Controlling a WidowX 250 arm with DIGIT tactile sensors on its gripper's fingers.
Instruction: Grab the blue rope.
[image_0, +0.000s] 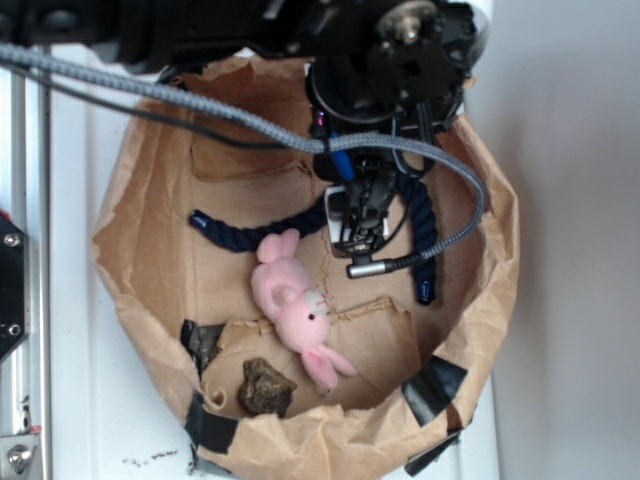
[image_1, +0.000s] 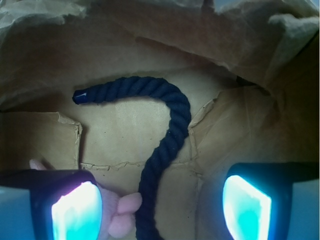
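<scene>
Navy twisted strands of the blue rope (image_0: 260, 233) were seen curving across the floor of a brown paper bin (image_0: 150, 250), w/ one bright blue bound end at the left and the other end near the right wall (image_0: 427, 293). In the exterior view the rope's middle was hidden under the end effector (image_0: 358, 235), which hung directly above it inside the bin. In the wrist view the rope (image_1: 170, 140) ran up between the two fingers (image_1: 75, 210), closer to the left one, then hooked over toward its blue tip at upper left. The end effector (image_1: 160, 210) was spread wide; nothing was pinched, and the rope lay flat on the cardboard, apparently not touched by either finger.

A pink plush bunny (image_0: 295, 305) was lying just below the rope, approx. at the bin's centre; part of it showed pink in the wrist view (image_1: 122, 212), beside the left finger and touching the rope's lower stretch. A dark lump (image_0: 265, 388) sat near the bin's lower edge. A grey braided cable (image_0: 200, 105) was draped over the bin from the arm. The bin stood on a white counter (image_0: 70, 330).
</scene>
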